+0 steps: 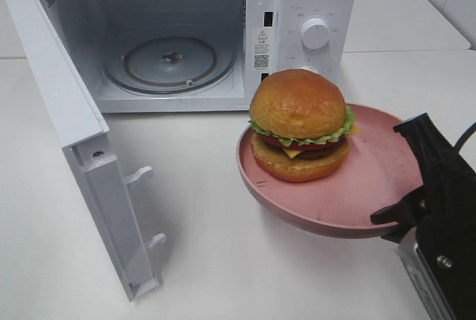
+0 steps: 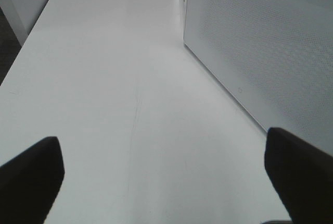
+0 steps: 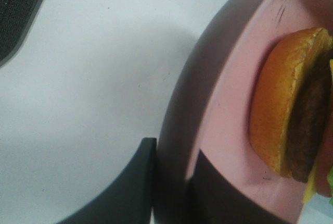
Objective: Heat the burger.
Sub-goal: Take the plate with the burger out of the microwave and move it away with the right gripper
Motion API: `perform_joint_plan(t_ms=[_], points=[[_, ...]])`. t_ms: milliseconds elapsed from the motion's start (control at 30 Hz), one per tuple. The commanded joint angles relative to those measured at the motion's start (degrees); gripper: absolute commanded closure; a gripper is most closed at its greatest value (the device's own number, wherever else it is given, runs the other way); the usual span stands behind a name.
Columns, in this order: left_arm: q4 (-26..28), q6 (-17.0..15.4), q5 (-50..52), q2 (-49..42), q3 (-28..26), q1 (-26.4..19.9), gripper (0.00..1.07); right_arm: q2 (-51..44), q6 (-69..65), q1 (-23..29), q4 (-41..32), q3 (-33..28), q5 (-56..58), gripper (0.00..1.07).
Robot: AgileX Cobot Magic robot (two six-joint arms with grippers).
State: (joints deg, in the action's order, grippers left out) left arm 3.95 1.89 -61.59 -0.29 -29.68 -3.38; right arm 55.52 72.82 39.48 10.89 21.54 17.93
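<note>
Left tool (image 2: 161,177): jaws wide, holding nothing; bare surface (image 2: 119,94) ahead, microwave door (image 2: 260,62) just beside it.
Microwave (image 1: 186,37): door swung open, glass turntable (image 1: 169,59) bare; lies up-left of right tool.
Burger (image 1: 300,125): upright on pink plate (image 1: 364,186), on the half far from right tool.
Right tool (image 3: 171,182): pinched on near plate rim, plate off the surface, slightly tilted.
Key relation: cavity lies beyond burger from right tool; right arm is nearer.
</note>
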Motion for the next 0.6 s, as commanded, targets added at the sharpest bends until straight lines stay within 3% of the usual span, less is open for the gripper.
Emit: perform_joint_plan(t_ms=[33,433,600], points=[[-0.17,-0.06,0.23,-0.46,0.06,0.00,0.06,-3.95,-8.77,0.06,7.16,0.23,0.34,1.07],[-0.17,-0.06,0.23,-0.46,0.06,0.00,0.06,-6.19,-36.33,0.06,27.33,0.23,9.68,1.07],[-0.17,-0.06,0.23,-0.46,0.06,0.00,0.06,-6.19,-43.66,0.06,31.34,0.23,11.75,1.07]])
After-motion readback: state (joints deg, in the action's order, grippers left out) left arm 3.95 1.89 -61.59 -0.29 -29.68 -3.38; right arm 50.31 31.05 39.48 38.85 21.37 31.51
